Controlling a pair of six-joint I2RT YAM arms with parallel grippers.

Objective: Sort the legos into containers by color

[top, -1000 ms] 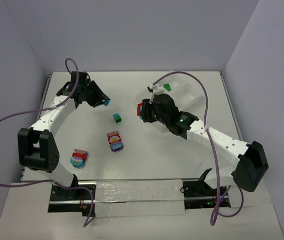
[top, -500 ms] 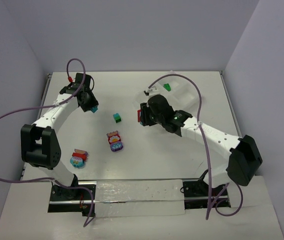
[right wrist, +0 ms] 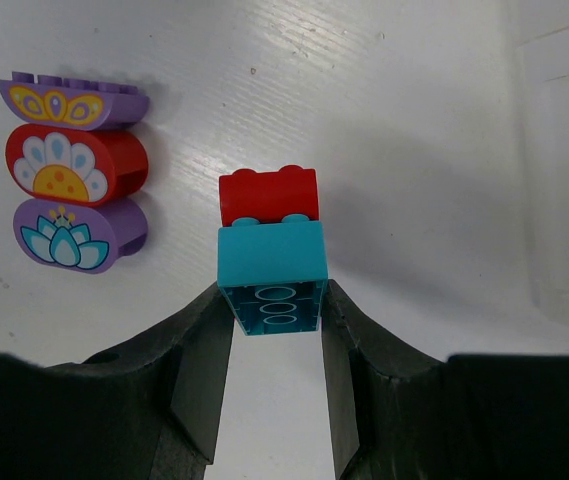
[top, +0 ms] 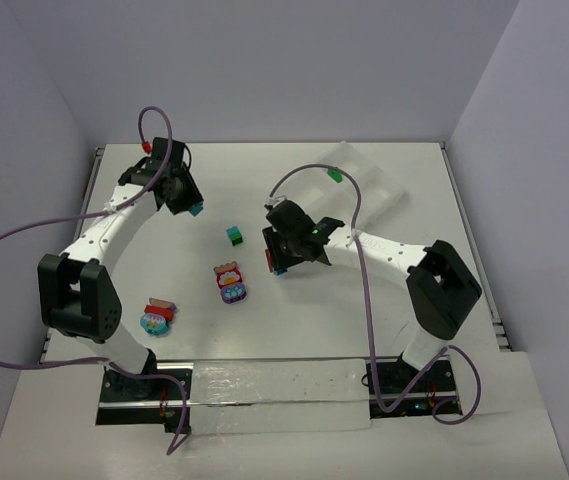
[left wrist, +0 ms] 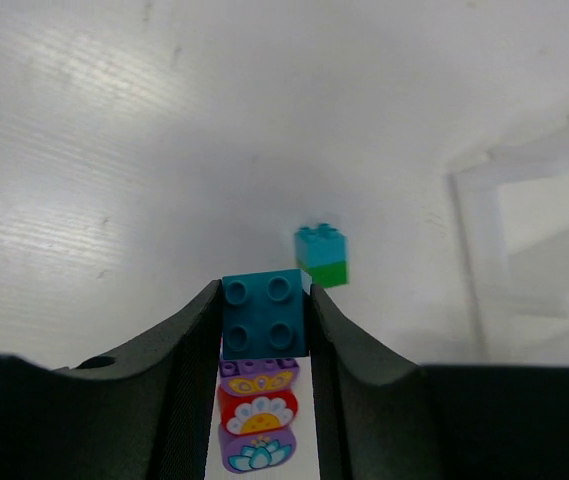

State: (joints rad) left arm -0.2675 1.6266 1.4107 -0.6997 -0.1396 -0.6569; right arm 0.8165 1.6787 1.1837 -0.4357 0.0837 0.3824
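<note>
The red and teal pair (right wrist: pixel 269 240) is in my right hand (right wrist: pixel 272 292). Its teal half is pinched tight between my two fingers. Its red half sticks out to one side of them, snapped on the teal half. So the long way of the pair lies crosswise to my fingers, red end off to one side. My right hand is closed on it, above the tabletop (top: pixel 294 330), near the middle of the top view. The clear tray (top: pixel 389 190) lies up and to the right of that hand in the top view. In my right wrist view its wall shows along the right edge. A green brick (top: pixel 335 174) looks to lie at the left end of the tray. My left hand (left wrist: pixel 264 292) is closed too, on a single teal brick (left wrist: pixel 264 314). It is at the upper left of the top view, well apart from the tray. A small teal and green stack (top: pixel 234 235) sits on the tabletop between my two hands. My right hand is the nearer one to the tray, so I think its way there is short, up and to the right. But the pair has two colors, so I think it must come apart before either half goes in.
</note>
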